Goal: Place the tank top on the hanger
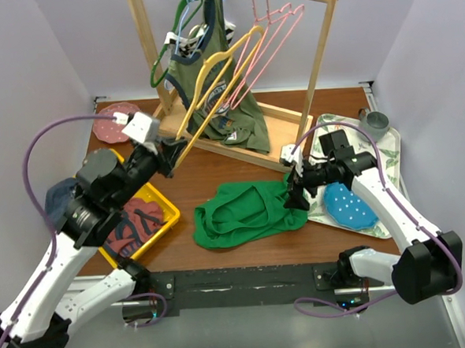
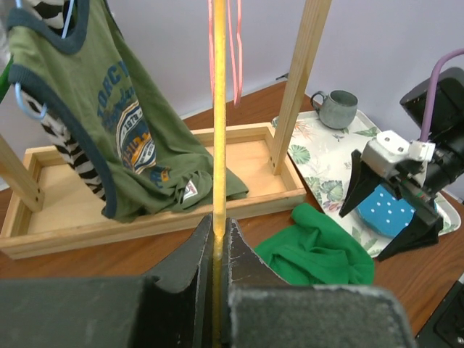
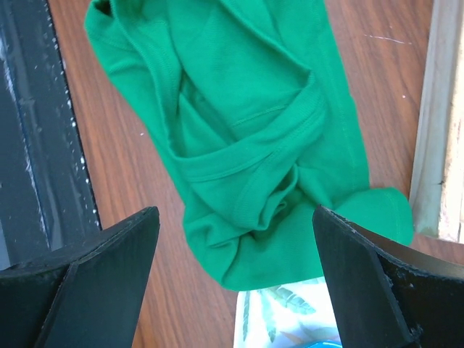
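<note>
- Tank top lies crumpled on the table, front centre.
- Right gripper sits over its right edge, jaws spread wide, gripping nothing.
- Hanger is pinched in the left gripper, slanting up toward the wooden rack.

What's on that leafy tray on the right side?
A grey mug stands at the tray's far corner, and a blue white-dotted item lies nearer. The right arm hides part of the tray's middle, so anything under it cannot be seen.
</note>
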### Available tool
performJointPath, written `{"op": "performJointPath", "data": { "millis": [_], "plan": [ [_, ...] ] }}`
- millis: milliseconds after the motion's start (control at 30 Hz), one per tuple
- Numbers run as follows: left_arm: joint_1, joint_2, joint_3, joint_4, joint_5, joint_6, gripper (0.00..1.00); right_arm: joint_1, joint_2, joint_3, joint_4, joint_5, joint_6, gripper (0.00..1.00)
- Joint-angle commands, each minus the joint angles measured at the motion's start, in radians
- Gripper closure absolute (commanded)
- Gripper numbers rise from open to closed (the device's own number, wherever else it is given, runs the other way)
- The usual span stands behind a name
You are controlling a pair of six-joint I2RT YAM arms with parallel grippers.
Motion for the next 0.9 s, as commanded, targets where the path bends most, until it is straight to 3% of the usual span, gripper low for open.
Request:
{"op": "performJointPath", "data": {
  "millis": [0,233,400,667,867],
  "plan": [
    [0.0,-0.161,-0.082,-0.014,-0.019,0.021,1.0,-0.007,-0.062,0.073,-0.062,-0.06,-0.093,0.08],
    [0.0,-0.394,-0.186,-0.12,-0.043,-0.022,1.0,-0.006,-0.039,0.305,-0.287,-0.034,-0.238,0.05],
    [-0.002,-0.508,-0.188,-0.197,-0.044,-0.044,1.0,-0.004,0.029,0.504,-0.42,-0.132,-0.286,0.04],
    [-0.002,-0.606,-0.189,-0.198,0.219,-0.058,1.0,0.082,0.142,0.823,-0.538,-0.265,-0.136,0.03],
    [-0.002,-0.519,-0.178,-0.231,0.334,-0.013,1.0,0.06,0.164,1.156,-0.654,-0.232,-0.11,0.01]
  ]
}}
